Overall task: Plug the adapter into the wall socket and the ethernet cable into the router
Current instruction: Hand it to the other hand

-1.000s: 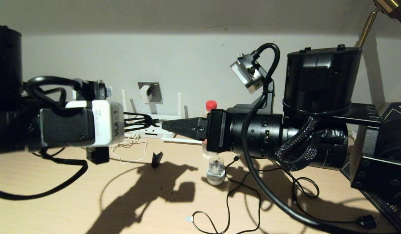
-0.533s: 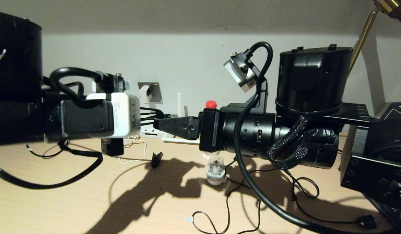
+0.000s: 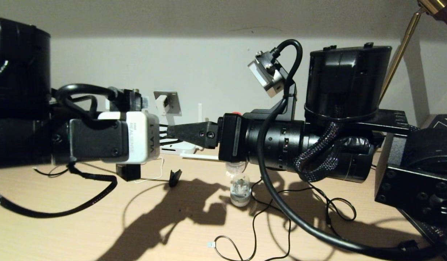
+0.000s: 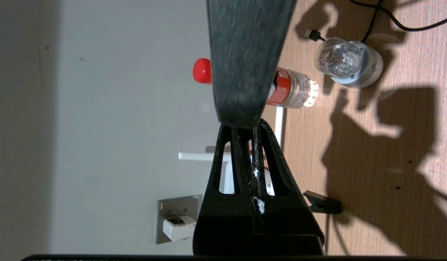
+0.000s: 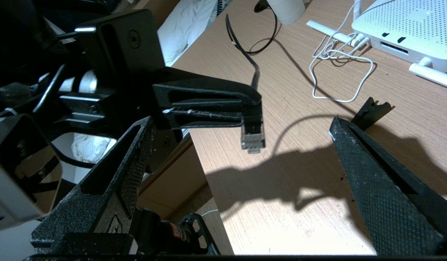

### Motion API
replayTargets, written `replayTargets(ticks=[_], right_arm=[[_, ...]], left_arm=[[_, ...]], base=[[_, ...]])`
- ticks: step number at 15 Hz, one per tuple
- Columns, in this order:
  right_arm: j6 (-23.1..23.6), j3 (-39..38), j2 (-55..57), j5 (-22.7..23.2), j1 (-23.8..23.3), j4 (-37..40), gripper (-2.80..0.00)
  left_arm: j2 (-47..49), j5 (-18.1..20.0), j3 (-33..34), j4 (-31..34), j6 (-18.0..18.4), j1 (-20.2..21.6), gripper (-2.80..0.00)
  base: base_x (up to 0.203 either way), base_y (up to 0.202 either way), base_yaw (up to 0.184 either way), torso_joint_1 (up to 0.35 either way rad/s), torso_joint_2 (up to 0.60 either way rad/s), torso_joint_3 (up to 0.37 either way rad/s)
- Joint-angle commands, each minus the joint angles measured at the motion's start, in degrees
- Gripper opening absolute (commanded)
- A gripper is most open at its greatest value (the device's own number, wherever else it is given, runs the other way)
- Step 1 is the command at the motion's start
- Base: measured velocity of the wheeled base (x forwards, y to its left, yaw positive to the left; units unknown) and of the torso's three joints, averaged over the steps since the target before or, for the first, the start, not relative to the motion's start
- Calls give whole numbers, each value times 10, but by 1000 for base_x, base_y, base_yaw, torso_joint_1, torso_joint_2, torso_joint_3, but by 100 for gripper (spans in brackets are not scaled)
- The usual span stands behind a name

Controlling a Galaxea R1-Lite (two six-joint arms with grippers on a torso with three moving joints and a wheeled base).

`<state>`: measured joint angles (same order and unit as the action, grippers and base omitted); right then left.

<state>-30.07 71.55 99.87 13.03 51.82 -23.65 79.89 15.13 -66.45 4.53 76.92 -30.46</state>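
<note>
Left gripper [image 5: 250, 112]: fingers pressed together, clamped on the ethernet cable [image 5: 253, 135] just behind its clear-tipped connector, which hangs off the fingertips above the desk [image 5: 281, 188]; black cable trailing back from the grip across the desk

Right gripper [image 5: 241, 166]: jaws spread wide, nothing between them; fingertips meeting the left gripper's tips in the head view, the held connector seen in the gap between the two fingers [image 5: 383, 181] from the right wrist

Router [image 5: 408, 32]: white, perforated top, flat on the desk beyond both grippers, against the wall; dark ports in the edge facing the grippers; white stick antennas at the corners

Adapter [image 4: 178, 228]: white cube seated in the wall socket [image 4: 172, 208], on the wall above the router, beyond and above the left gripper; thin white cord [image 5: 335, 72] looped on the desk beside the router

Water bottle [image 4: 292, 92]: red cap, beyond the right gripper, near the router

Small clear-domed device [image 3: 240, 188]: on the desk below the right gripper

Black clip [image 3: 175, 177]: on the desk below the meeting fingertips

Thin black USB cable [image 3: 256, 221]: looped on the desk, nearer than the grippers
</note>
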Motion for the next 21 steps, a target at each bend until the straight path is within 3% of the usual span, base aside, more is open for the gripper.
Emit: replayTargets(ticks=[1, 7, 8, 21], right_arm=[[-2, -1, -2, 0, 0, -2, 0], [-2, -2, -2, 0, 0, -1, 0], [-2, -2, -2, -1, 0, -1, -280], [0, -4, -5, -3, 3, -1, -280]], left_arm=[[-4, 1, 3, -3, 4, -3, -280], [-10, 1, 4, -7, 5, -6, -280], [-10, 1, 4, -7, 5, -6, -280], [-12, 3, 11, -8, 4, -11, -280]], base=[[0, 0, 0, 0, 0, 0], [0, 0, 0, 0, 0, 0], [0, 0, 0, 0, 0, 0], [0, 0, 0, 0, 0, 0]])
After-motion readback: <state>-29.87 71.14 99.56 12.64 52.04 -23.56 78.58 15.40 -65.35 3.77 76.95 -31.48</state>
